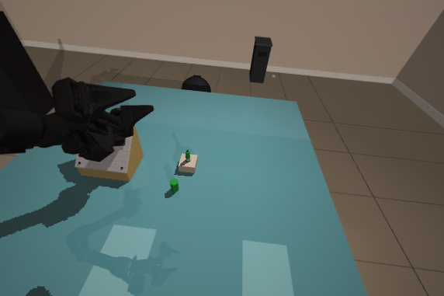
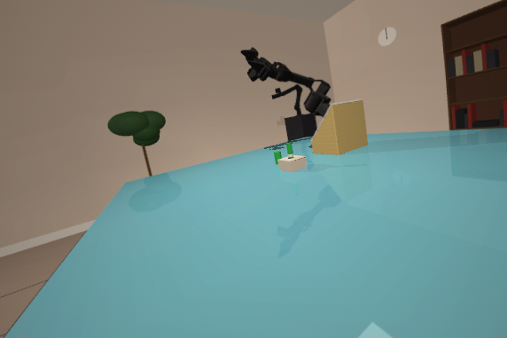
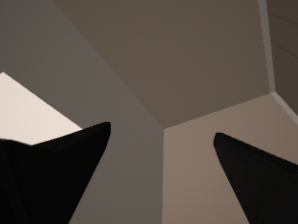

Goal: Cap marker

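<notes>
A green marker [image 1: 188,154] [image 2: 289,149] stands upright in the pale holder block [image 1: 187,168] [image 2: 292,165]. The green cap [image 1: 175,185] [image 2: 277,157] stands upright on the teal table [image 1: 248,203] [image 2: 186,240], a little apart from the block. My gripper [image 1: 143,100] [image 3: 162,132] is open with nothing between its fingers. It is high above the table and away from the cap and marker; the wrist view shows only walls and ceiling past the fingertips.
A yellow wedge-shaped block [image 1: 136,156] [image 2: 347,127] with a grey sloped face [image 1: 116,161] stands on the table beside the holder block, on the arm's side. The table's far edge lies beyond the holder in the top view.
</notes>
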Controlling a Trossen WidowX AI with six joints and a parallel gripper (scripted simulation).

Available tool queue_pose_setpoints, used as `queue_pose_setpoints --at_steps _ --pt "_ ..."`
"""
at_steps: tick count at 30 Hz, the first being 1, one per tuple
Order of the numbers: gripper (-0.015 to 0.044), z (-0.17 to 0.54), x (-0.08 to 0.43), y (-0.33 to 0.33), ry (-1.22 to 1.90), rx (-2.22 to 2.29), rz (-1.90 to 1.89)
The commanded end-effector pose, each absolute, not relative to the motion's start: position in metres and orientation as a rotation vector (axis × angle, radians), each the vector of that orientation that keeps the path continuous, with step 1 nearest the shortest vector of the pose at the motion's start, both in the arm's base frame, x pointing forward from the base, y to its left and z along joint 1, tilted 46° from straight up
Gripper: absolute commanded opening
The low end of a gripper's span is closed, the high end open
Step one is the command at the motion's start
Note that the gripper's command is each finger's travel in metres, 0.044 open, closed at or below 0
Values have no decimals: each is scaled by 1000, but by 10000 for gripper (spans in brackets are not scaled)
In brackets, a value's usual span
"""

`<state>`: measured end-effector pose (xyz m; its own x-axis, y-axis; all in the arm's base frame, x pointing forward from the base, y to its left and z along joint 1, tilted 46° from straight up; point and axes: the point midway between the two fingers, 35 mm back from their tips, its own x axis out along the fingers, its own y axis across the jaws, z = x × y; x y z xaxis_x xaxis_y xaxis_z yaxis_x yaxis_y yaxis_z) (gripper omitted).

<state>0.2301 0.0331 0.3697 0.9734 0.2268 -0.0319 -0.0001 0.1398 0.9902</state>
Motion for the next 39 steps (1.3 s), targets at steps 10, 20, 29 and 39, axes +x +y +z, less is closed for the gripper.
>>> queue_pose_setpoints --at_steps 10,20,29,39 --pt "243 250 283 -11 445 1080 -336" --pt "243 120 263 -67 1019 232 -697" --pt "243 69 216 -108 1625 -622 -632" --pt "243 52 220 -131 1624 -622 -632"
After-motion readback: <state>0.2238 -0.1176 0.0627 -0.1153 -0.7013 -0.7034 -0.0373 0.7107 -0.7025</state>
